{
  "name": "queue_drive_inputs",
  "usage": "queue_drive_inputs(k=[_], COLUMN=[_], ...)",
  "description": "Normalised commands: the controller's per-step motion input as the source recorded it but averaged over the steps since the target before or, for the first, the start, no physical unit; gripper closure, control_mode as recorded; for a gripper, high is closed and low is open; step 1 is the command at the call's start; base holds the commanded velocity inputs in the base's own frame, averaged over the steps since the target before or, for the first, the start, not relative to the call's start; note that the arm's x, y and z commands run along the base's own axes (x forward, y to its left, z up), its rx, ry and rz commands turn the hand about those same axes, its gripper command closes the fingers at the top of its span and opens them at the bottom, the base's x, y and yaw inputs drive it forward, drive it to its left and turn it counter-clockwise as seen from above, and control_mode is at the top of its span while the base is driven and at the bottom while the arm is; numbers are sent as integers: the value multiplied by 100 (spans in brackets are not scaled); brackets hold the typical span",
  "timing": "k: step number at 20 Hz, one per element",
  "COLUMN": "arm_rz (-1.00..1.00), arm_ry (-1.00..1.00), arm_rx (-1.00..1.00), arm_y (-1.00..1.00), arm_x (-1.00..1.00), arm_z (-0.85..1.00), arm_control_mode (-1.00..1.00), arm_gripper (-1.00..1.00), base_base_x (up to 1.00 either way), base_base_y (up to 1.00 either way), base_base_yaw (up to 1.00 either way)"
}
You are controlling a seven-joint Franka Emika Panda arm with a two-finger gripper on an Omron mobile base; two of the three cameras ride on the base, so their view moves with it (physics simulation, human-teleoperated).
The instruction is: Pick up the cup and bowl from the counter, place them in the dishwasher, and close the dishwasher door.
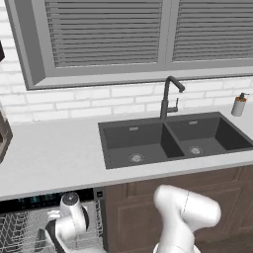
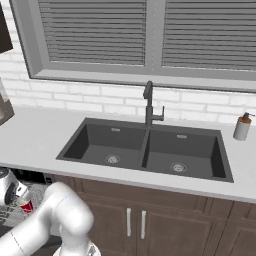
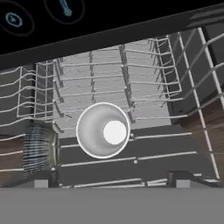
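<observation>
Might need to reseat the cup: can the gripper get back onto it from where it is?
Probably yes. In the hand view the cup stands upright on the dishwasher rack directly below the open gripper, rim up, with only wire tines around it and nothing in between.

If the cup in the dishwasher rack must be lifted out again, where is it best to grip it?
Probably from straight above, at the rim: the cup stands upright in the rack with its mouth open toward the hand camera, so the gripper could close across its round wall.
</observation>
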Motion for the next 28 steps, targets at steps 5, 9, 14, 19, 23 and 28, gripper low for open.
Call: queue_drive_inputs(k=[5, 9, 14, 19, 23, 28], arm_rz=[1, 8, 3, 2, 1, 2], arm_ry=[-8, -13, -15, -9, -12, -12], arm_rx=[-3, 5, 15, 13, 13, 10], arm_y=[-1, -11, -10, -11, -6, 0], arm_x=[-33, -19, -32, -32, -32, -29], arm_z=[49, 22, 57, 43, 44, 40], arm_control_mode=[-100, -100, -100, -100, -100, -100], arm_gripper=[-100, -100, -100, -100, -100, -100], base_base_x=[0, 0, 0, 0, 0, 0], base_base_y=[0, 0, 0, 0, 0, 0], base_base_yaw=[0, 0, 0, 0, 0, 0])
